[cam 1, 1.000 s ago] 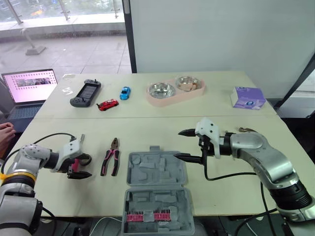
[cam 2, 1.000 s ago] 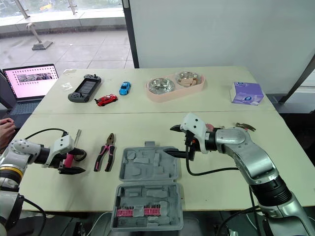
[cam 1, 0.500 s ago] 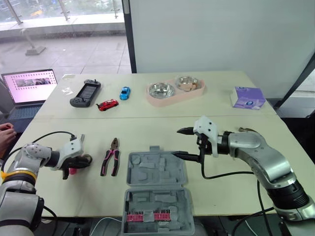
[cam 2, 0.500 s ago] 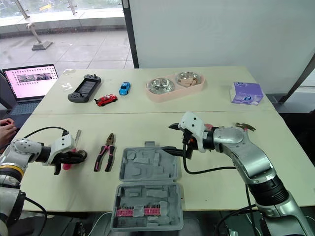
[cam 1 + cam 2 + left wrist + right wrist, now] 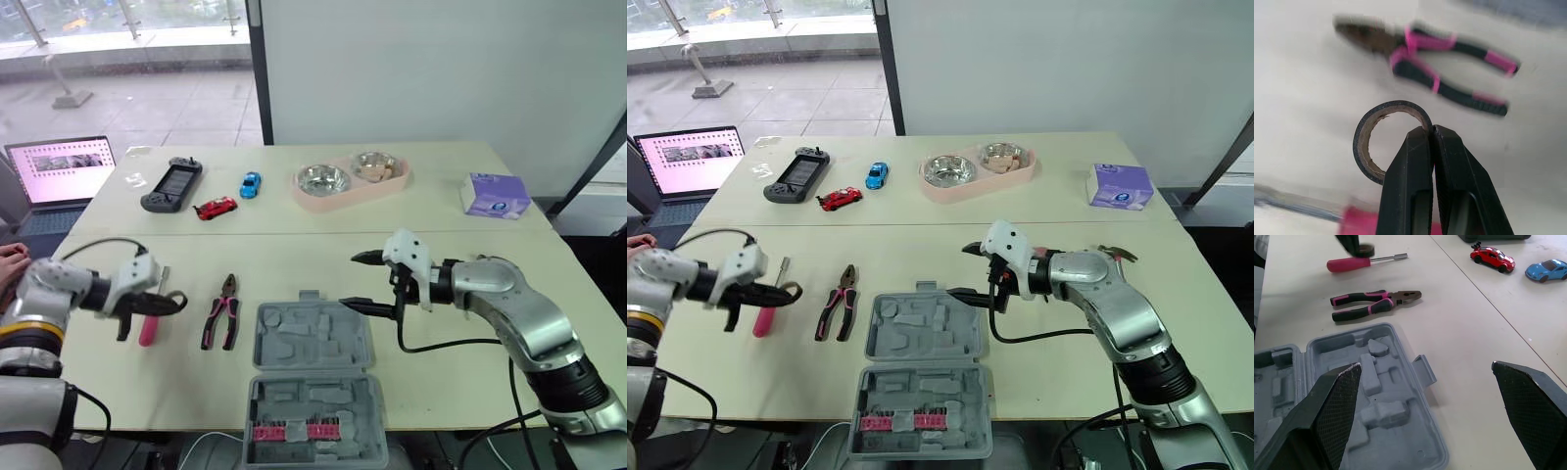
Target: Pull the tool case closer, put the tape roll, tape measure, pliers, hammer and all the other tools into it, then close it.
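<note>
Both head views look forward and down over the whole table point(image 5: 294, 259) from almost the same spot (one slightly to the side of the other). The left wrist view hangs close above the tabletop, looking past the tape roll point(image 5: 1358, 143) at the pliers point(image 5: 1413, 46). The right wrist view faces across the open tool case point(image 5: 1366, 382) toward those pliers, which all views share.
</note>
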